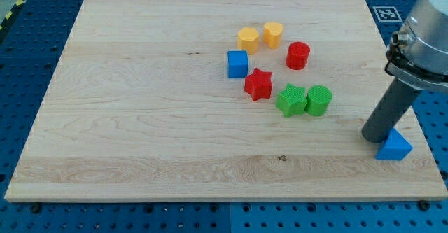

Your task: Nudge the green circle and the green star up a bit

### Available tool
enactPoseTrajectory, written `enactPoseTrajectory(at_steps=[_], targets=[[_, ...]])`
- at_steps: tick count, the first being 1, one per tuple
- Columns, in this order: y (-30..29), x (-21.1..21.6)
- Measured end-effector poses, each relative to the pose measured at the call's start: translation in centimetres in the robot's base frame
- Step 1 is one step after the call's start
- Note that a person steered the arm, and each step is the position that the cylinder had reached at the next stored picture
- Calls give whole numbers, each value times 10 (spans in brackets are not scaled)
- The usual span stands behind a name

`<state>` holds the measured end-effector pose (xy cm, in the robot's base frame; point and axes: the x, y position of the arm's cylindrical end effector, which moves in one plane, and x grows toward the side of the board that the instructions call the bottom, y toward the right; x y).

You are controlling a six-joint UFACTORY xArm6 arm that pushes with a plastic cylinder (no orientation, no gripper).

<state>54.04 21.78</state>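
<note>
The green circle (318, 100) and the green star (290, 99) sit side by side, touching, right of the board's middle, the star on the left. My tip (373, 138) rests on the board at the lower right, well to the right of and below the green circle. It stands right against the left side of a blue triangle block (395, 147).
A red star (258, 85) lies just up-left of the green star. A blue cube (238, 64), a yellow hexagon (248, 38), a yellow block (273, 34) and a red cylinder (297, 54) lie above. The wooden board (140, 121) has its right edge near my tip.
</note>
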Motion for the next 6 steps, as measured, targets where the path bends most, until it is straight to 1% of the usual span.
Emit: enactPoseTrajectory(at_steps=[1, 2, 3, 6], targets=[[0, 10], [-19, 10], [-45, -21], [-52, -199]])
